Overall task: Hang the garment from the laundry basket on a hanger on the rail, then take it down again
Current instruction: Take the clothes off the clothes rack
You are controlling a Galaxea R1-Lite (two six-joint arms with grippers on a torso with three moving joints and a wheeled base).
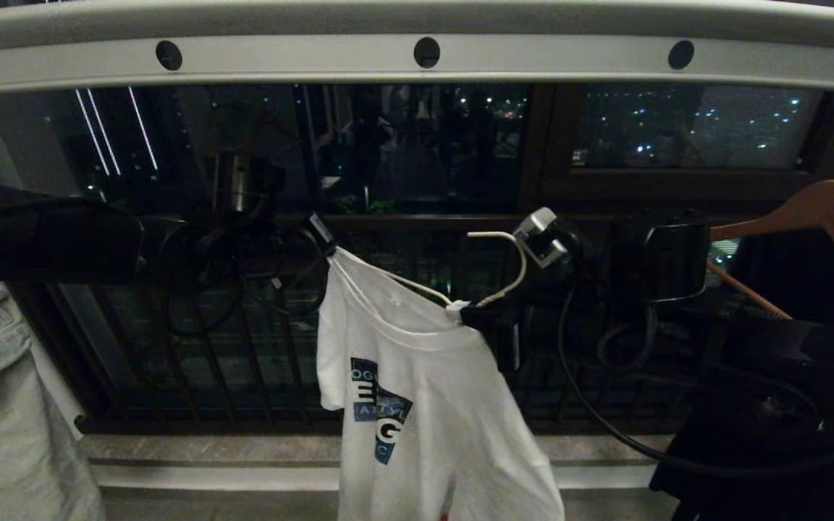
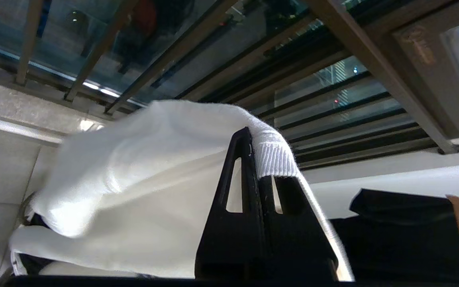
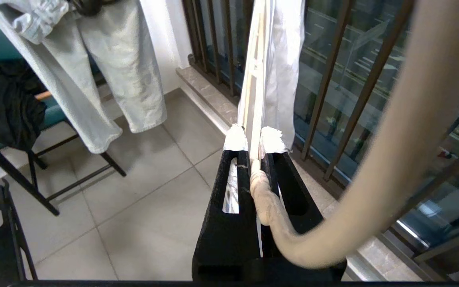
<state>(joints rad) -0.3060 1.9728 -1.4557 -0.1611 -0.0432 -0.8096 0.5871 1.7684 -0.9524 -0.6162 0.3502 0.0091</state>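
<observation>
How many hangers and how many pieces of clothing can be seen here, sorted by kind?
Thin white wire hanger: 1
Thick brown wooden hanger: 1
White printed T-shirt: 1
Pale grey trousers: 1
Black garment under the wooden hanger: 1
Black cloth on the chair: 1
Total: 6

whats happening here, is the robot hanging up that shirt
The robot holds a white T-shirt and a white wire hanger in the air below the rail, in front of the dark window. The right end effector is shut on the hanger's twisted neck; the left end effector is shut on the shirt's ribbed collar, out to the side. The hanger's hook is not on the rail. A brown wooden hanger with dark cloth hangs on the right.
</observation>
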